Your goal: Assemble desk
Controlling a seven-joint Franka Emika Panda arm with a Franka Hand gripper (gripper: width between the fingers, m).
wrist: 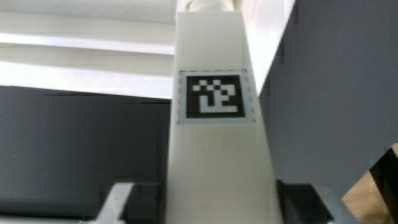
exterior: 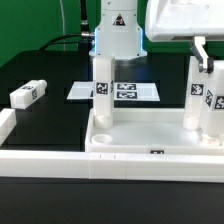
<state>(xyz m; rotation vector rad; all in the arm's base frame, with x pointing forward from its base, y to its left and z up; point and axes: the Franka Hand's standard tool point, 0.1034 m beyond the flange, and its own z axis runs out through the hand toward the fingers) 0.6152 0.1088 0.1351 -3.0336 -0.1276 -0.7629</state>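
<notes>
Now my pincer is clamped on the upper part of a leg, one jaw on each side. The wrist view shows it running straight away from me between the fingers, with its tag facing the camera. I hold it upright because, as I judge it, it has to go square into a corner recess of the tabletop at the exterior view's right end; a tilt there would likely jam it. So the leg stands directly below my pincer with its foot at or in the tabletop, though I cannot tell whether it is fully seated. A second leg stands upright in the corner at the exterior view's left, probably fitted already. A loose leg lies on its side on the table, well apart to that left, not yet fitted. The marker board lies flat behind the tabletop.
</notes>
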